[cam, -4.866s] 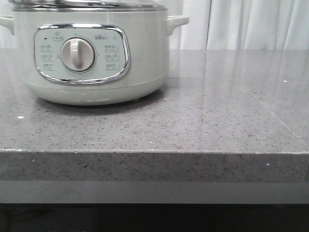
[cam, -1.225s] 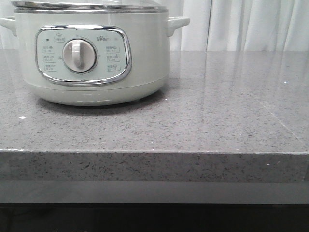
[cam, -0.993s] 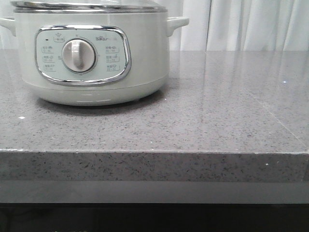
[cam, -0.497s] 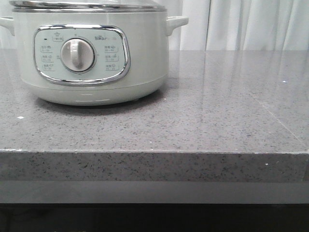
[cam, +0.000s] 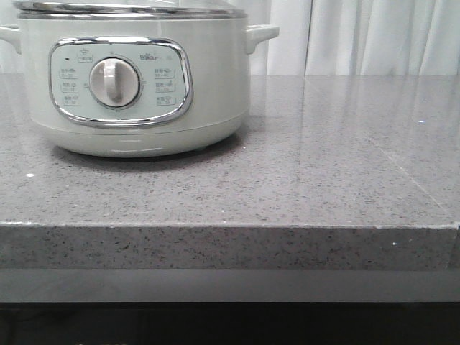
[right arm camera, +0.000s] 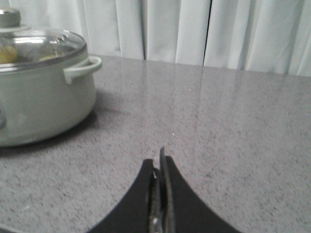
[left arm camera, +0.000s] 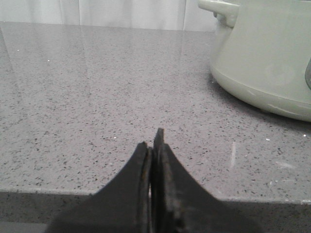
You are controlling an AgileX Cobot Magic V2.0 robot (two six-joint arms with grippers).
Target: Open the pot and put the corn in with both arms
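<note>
The pale-green pot (cam: 215,86) stands on the grey counter at the left of the front view, with its glass lid (cam: 129,7) on. It also shows in the left wrist view (left arm camera: 267,63) and the right wrist view (right arm camera: 43,102). Through the lid (right arm camera: 43,43) I see a blurred yellow shape (right arm camera: 6,54) inside the pot, which looks like the corn. My left gripper (left arm camera: 154,141) is shut and empty, low over the counter's front edge, to the left of the pot. My right gripper (right arm camera: 158,162) is shut and empty over the counter, to the right of the pot.
The speckled grey stone counter (cam: 323,165) runs wide to the right of the pot, with its front edge (cam: 230,226) near me. White curtains (cam: 374,36) hang behind it. The lid's knob (right arm camera: 8,17) shows at the edge of the right wrist view.
The pot sits a few pixels further left in the front view than a second ago. Nothing else has visibly changed, and no gripper enters that view.
</note>
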